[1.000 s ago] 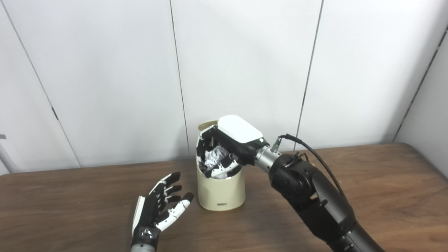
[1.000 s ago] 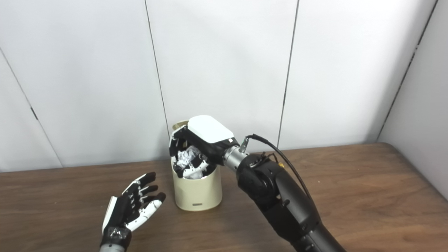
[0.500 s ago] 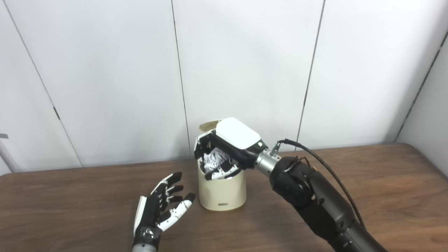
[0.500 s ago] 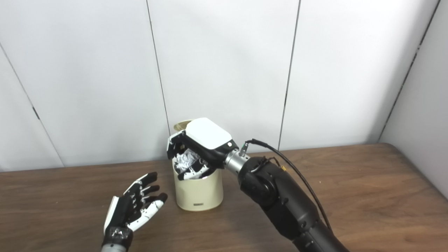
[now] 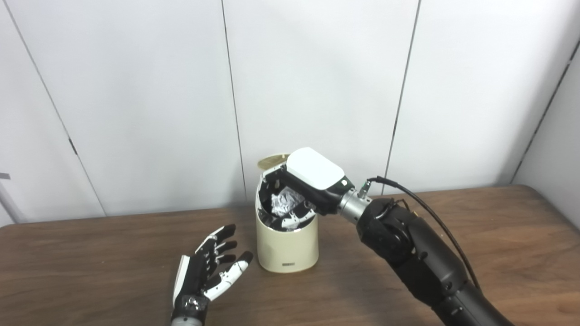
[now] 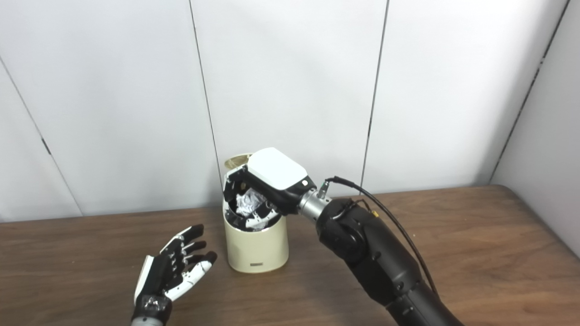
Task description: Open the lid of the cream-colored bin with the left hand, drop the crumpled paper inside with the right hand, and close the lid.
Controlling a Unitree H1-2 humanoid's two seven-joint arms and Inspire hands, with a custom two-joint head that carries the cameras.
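The cream-colored bin (image 5: pixel 286 244) stands on the brown table near the wall. Its lid (image 5: pixel 272 160) is open, tipped up at the back. My right hand (image 5: pixel 301 190) is over the bin's mouth, shut on the crumpled white paper (image 5: pixel 283 202), with the fingers curled around it just below the rim. My left hand (image 5: pixel 206 271) is held part open and empty above the table, palm up, a short way left of the bin and not touching it. In the right eye view the bin (image 6: pixel 256 246) and paper (image 6: pixel 249 202) show the same way.
The wooden table (image 5: pixel 90 267) runs to the white panelled wall (image 5: pixel 136 90) right behind the bin. A black cable (image 5: pixel 426 208) loops off my right wrist. The table's right corner (image 5: pixel 543 199) meets a side wall.
My right hand with the paper has shifted slightly right and back over the bin mouth. The left hand has stayed where it was. The lid stays open.
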